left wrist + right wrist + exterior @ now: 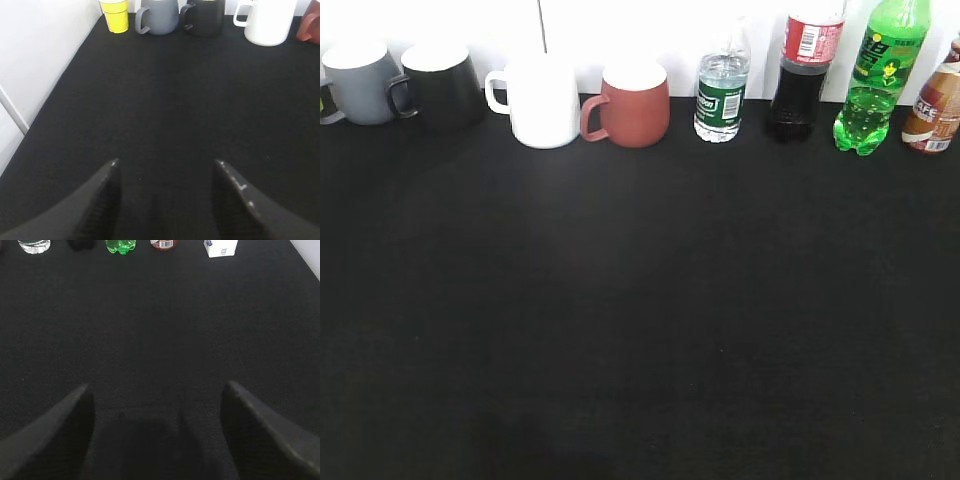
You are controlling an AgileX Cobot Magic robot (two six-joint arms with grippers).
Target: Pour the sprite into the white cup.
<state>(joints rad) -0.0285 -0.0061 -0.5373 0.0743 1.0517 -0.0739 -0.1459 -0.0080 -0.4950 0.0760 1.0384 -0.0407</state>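
Observation:
The sprite (880, 75), a tall bright green bottle, stands at the back right of the black table; its base shows at the top of the right wrist view (120, 246). The white cup (538, 100) stands at the back, left of centre, handle to the left; it also shows at the top right of the left wrist view (267, 21). My left gripper (166, 162) is open and empty, high over the near left table. My right gripper (157, 386) is open and empty over the near right table. Neither gripper shows in the exterior view.
Along the back stand a grey mug (360, 82), a black mug (442, 85), a reddish-brown mug (632, 103), a small water bottle (721, 92), a cola bottle (804, 70) and a brown bottle (935, 105). A yellow cup (115, 15) and a small white carton (220, 248) stand at the ends.

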